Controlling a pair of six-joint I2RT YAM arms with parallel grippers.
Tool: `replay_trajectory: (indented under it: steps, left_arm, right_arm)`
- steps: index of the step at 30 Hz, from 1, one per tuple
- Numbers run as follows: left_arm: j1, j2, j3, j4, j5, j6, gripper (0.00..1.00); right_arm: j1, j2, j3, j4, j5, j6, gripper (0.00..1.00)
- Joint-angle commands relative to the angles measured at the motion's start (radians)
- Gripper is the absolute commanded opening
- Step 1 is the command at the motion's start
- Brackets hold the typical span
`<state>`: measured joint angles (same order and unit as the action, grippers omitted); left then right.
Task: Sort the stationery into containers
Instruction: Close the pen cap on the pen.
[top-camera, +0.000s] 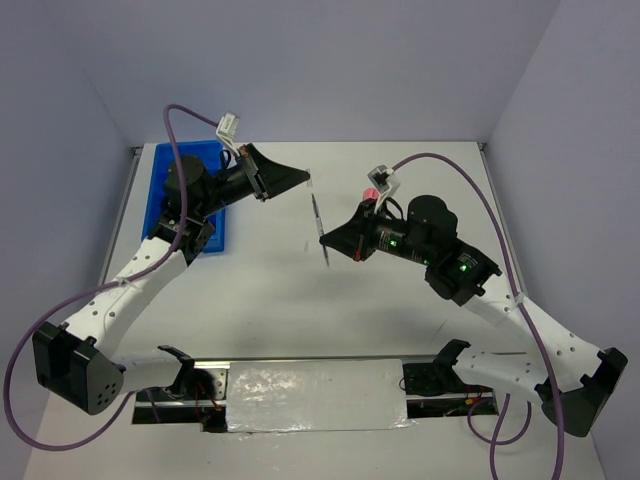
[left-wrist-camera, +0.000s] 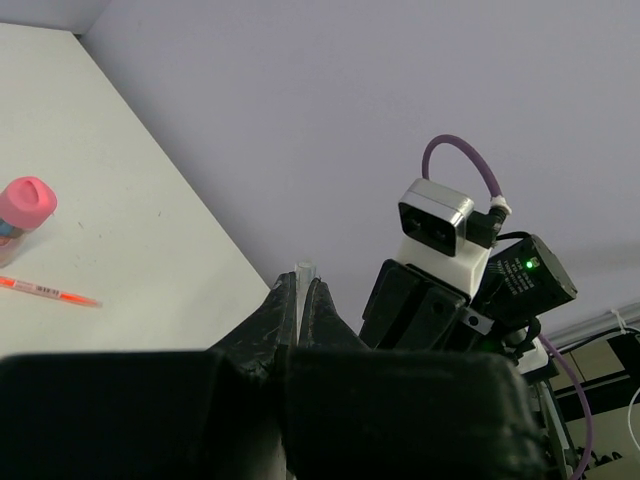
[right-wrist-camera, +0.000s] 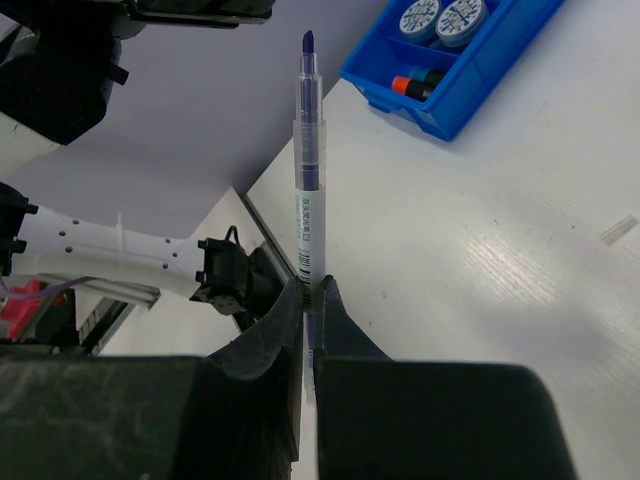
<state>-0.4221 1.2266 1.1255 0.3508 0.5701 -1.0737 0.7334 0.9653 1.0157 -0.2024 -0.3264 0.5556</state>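
The right pincer (right-wrist-camera: 310, 288) clamps a pen (right-wrist-camera: 310, 200) jutting ahead of it, tip bare — probably offered for capping — while the left pincer (left-wrist-camera: 301, 285) nips a clear cap (left-wrist-camera: 304, 268).

Nothing I could read, a white label with a barcode and tiny print on my pen (right-wrist-camera: 309, 190) too small to make out, markings on the two discs (right-wrist-camera: 421, 18) in the blue tray (right-wrist-camera: 490, 82) only a blur.
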Motion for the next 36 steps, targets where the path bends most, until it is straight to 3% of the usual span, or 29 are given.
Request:
replay_trajectory:
  steps: [1, 36]
  left_arm:
    - [0.002, -0.038, -0.013, 0.031, -0.003, 0.027, 0.0]
    - [-0.021, -0.044, -0.052, 0.108, 0.005, -0.031, 0.0]
  right_arm:
    - [0.003, 0.003, 0.057, 0.011, -0.007, -0.019, 0.0]
    - [0.003, 0.024, 0.058, 0.02, -0.002, -0.014, 0.0]
